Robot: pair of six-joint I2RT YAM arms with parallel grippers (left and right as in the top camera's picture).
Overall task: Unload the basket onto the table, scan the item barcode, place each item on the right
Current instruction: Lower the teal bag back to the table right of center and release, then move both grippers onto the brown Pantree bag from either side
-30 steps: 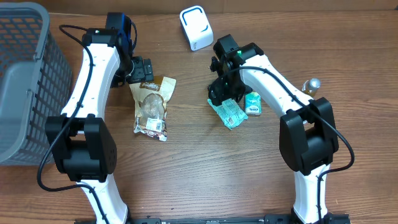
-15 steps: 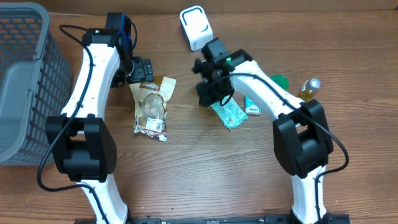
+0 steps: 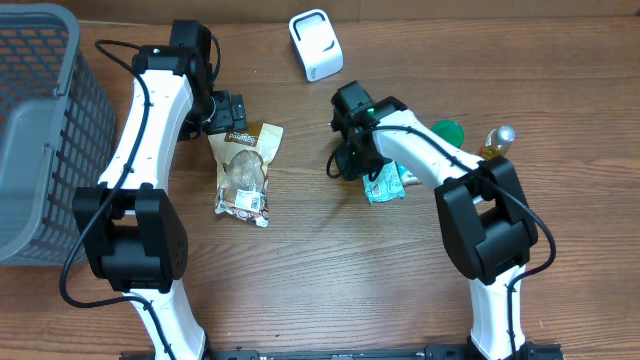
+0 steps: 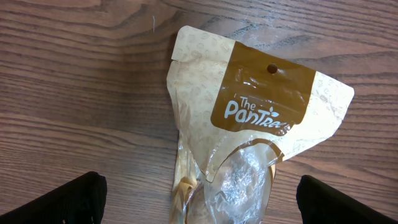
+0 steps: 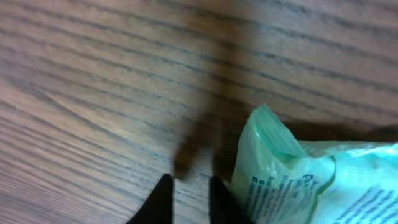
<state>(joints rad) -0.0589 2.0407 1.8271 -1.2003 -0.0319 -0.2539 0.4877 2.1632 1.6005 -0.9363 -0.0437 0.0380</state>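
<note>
The green packet lay flat on the wooden table, right of the middle, partly hidden under my right arm in the overhead view. In the right wrist view its crimped end stood just to the right of my right gripper, with small print on the wrapper too blurred to read. I could not tell whether the near finger touched the packet or stood just off it. My two right fingertips were drawn nearly together, only a thin strip of wood showing between them, and they pinched nothing. From above, my right gripper pointed down at the table at the packet's left edge.

The white scanner sat well apart from the packet, near the far edge of the table. Behind my right arm were a round green thing and a small bottle with a silver cap.

On the other side, a brown pouch lay flat with its header end toward my left gripper. In the left wrist view the pouch showed a brown label and a clear window. My left fingers were spread wide at the lower corners, holding nothing, and the pouch lay between and ahead of them.

A grey basket stood at the far left edge.
</note>
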